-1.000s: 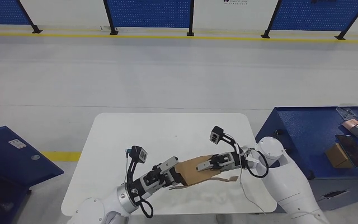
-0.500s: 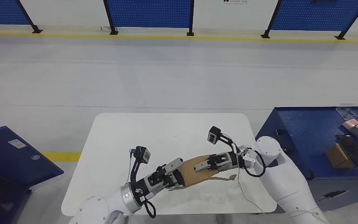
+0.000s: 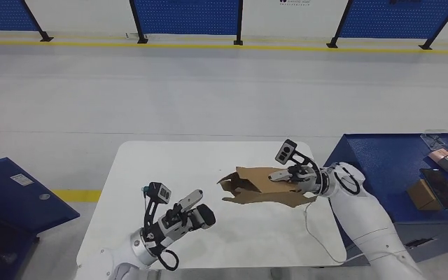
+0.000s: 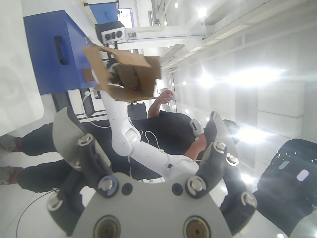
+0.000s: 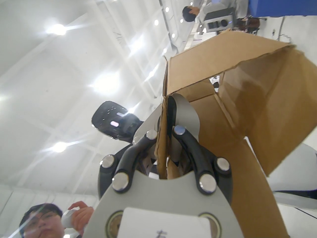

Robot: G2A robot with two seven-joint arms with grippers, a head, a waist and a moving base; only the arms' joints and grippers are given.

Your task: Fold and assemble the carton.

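Top view: right claw (image 3: 281, 176) pinches one carton (image 3: 260, 186) wall, holding it above the bench (image 3: 175, 168), likely freeing flaps; left claw (image 3: 198, 208) gapes empty.

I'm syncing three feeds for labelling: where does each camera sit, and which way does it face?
Top view: above the arms, looking down at the table, both arms, the carton.
Left wrist view: behind the open left tool, facing the carton and right arm.
Right wrist view: behind the right tool, shut on the carton, facing ceiling lights.
Shared: the carton, in all three.
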